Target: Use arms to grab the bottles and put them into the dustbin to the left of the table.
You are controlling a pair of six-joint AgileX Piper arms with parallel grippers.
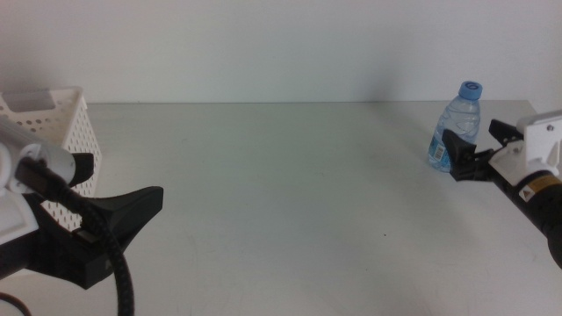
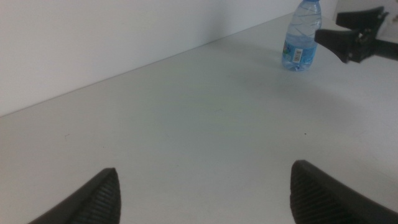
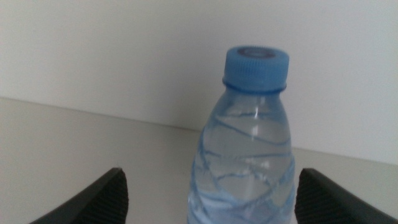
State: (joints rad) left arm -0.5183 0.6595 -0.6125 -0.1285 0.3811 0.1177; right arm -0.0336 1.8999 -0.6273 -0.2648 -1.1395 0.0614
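Observation:
One of the bottles, a clear water bottle [image 1: 457,123] with a blue cap, stands upright at the table's far right. My right gripper [image 1: 481,145] is open just in front of it. In the right wrist view the water bottle [image 3: 249,155] is right of centre between the wide-apart jaws of that gripper [image 3: 212,180], not touching either. My left gripper [image 1: 123,189] hangs open and empty at the near left, beside the white perforated dustbin [image 1: 53,118]. The left wrist view shows its own gripper [image 2: 205,183] open over bare table, with the water bottle [image 2: 301,37] and the right gripper [image 2: 351,34] far off.
The light grey table [image 1: 281,193] stretches between the two arms, ending at a white wall behind. A thick black cable [image 1: 118,263] loops down from the left arm near the picture's bottom edge.

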